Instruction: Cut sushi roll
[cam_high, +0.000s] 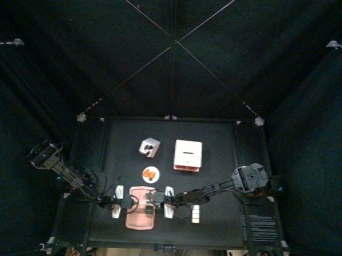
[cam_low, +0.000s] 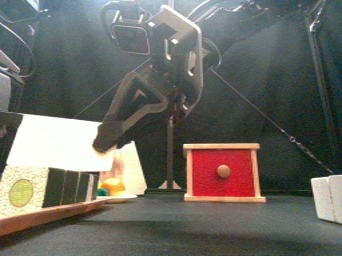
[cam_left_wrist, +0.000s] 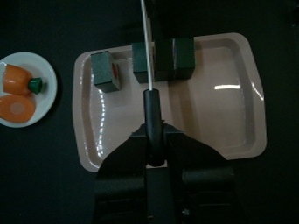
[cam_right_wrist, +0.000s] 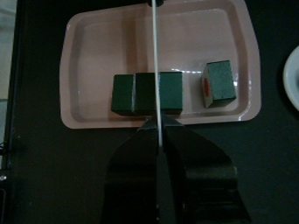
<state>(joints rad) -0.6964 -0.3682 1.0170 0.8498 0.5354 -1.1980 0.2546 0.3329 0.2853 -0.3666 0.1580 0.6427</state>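
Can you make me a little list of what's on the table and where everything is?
Board: pink board, holding the sushi
Sushi roll: sushi roll along one long side of the board
Cut piece: small cut piece lying apart from the roll
Knife: knife, its thin blade across the roll
Left gripper: left gripper, jaws shut on the knife handle
Right gripper: right gripper over the board
Plate: white plate with orange pieces, beside the board
Box: red-and-white box, farther back
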